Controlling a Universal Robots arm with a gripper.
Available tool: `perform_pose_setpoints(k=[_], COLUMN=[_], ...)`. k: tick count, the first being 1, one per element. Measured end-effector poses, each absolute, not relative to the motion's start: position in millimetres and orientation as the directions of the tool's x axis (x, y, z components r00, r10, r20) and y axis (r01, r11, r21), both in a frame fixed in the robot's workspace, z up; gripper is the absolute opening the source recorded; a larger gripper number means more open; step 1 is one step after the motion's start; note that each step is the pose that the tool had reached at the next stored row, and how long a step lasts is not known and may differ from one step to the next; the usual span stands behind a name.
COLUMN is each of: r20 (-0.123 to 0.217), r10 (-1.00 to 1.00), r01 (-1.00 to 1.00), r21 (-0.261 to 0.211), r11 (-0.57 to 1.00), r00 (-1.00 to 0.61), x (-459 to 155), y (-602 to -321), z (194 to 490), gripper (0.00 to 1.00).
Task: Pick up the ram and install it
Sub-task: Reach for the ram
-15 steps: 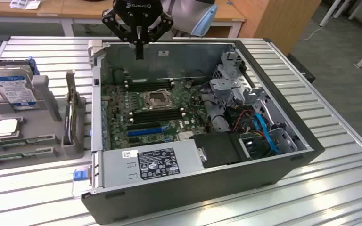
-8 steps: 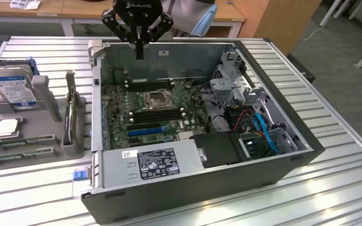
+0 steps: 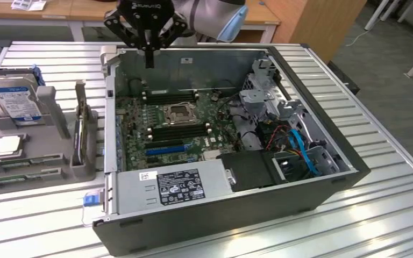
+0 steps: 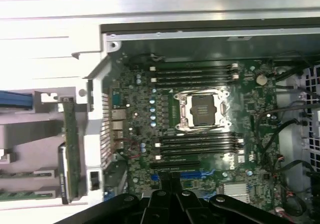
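Ram [image 3: 21, 160], exterior view, read from left to right. At eight o'clock of the scene we find the grey holder [image 3: 52, 115]. The ram lies lengthwise in a slot on the holder's near side, and what looks like a second stick of the same kind lies just beside it. In the same holder a processor chip [image 3: 7, 145] sits at twelve o'clock of the ram, with a hard drive [image 3: 11, 99] standing beyond it. An upright card [image 3: 79, 134] fills the slot at three o'clock.

Next comes the open computer case [image 3: 214, 212]. Its motherboard [image 3: 131, 124] shows memory slots [image 3: 169, 97], apparently empty, on either side of the processor socket [image 3: 179, 112].

The gripper [image 3: 149, 63] hangs at twelve o'clock of the case, above its far wall and well apart from the ram. Its fingers are pressed together and carry nothing. Coloured cables [image 3: 300, 148] close the scene at three o'clock.

We judge the ram light, stiff and thin, yet fragile: it would tolerate neither bending nor a hard squeeze on its chips. The sound hold, in our view, is across the two flat faces near the middle of the upper long edge, clear of the contact edge, so that the stick hangs level.
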State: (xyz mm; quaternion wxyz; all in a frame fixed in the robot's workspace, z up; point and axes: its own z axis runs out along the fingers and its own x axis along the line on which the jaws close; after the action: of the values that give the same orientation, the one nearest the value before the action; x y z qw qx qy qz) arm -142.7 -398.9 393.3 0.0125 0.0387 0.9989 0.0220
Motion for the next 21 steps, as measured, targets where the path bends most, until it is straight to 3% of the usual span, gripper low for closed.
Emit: perform_pose_setpoints(k=[21], r20=[-0.023], r10=[0.078], r01=[0.077], r21=[0.045], r11=[0.996], r00=[-0.997], x=[-238], y=[-399], z=[393], gripper=[0.11])
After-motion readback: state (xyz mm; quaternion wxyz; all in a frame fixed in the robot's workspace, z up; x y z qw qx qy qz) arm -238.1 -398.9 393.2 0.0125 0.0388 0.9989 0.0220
